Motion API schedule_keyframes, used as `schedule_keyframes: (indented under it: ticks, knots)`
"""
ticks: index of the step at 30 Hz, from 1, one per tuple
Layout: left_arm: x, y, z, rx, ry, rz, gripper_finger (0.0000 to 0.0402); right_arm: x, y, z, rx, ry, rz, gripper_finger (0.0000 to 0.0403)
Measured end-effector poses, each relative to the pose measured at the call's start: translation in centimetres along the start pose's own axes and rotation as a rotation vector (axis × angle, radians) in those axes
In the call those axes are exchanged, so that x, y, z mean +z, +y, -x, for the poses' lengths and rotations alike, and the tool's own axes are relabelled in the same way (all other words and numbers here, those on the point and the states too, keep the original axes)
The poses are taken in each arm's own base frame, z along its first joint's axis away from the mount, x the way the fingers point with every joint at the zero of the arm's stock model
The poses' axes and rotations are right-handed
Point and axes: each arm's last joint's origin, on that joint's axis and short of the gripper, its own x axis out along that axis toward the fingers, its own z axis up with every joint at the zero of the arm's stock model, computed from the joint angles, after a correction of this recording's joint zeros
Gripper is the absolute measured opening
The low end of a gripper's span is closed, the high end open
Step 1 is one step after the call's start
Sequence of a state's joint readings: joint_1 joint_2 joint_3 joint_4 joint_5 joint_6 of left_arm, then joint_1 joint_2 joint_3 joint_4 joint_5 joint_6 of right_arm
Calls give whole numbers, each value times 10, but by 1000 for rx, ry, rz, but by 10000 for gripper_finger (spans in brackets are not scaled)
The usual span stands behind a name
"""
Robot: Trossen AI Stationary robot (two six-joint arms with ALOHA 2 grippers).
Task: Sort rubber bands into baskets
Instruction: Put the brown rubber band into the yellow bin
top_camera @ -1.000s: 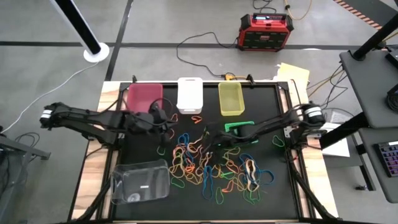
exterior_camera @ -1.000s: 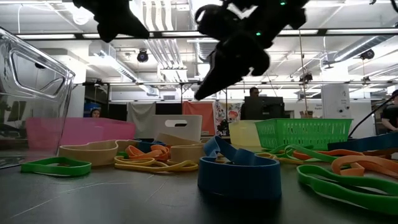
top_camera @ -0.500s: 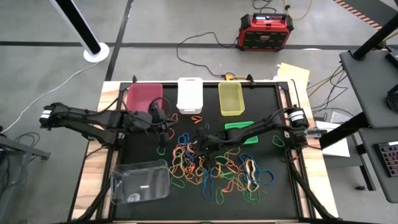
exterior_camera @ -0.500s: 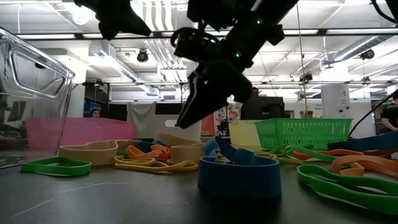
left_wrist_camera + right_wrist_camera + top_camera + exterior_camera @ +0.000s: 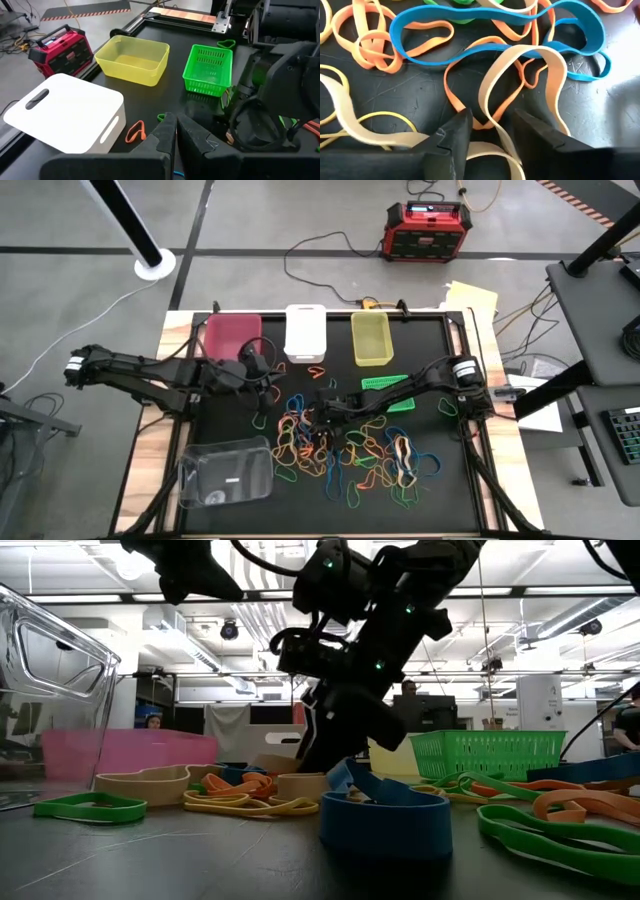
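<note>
Left gripper (image 5: 262, 373) hangs shut and empty near the pink basket (image 5: 232, 335). Rubber bands (image 5: 350, 450) litter the black tabletop (image 5: 455, 490). Right gripper (image 5: 322, 415) sits low in the pile, fingers part open astride a cream band (image 5: 520, 60), not clamped. Grey floor, red-black box (image 5: 428, 230) behind.

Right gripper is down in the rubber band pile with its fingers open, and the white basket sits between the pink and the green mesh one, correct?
Not quite: in the high view the white basket sits between the pink basket and the yellow-green basket. The right gripper is open, down in the rubber bands.
</note>
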State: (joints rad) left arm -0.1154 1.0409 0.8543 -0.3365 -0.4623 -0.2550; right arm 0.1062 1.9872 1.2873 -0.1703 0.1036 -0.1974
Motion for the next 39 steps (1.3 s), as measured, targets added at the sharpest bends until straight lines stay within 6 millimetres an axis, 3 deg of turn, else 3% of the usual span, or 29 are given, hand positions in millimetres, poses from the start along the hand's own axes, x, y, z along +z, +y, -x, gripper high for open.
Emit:
schedule_keyframes:
  ticks: [14,21,31,39]
  knots:
    - [0,0,0,0,0,0,0,6,-3,10,7,-29,10,18]
    - [0,0,0,0,1,0,0,10,-4,18,7,-50,10,9]
    - [1,0,0,0,-6,12,0,28,-15,70,-28,-225,25,9]
    - [2,0,0,-2,-17,20,0,7,-22,115,-97,-518,-51,9]
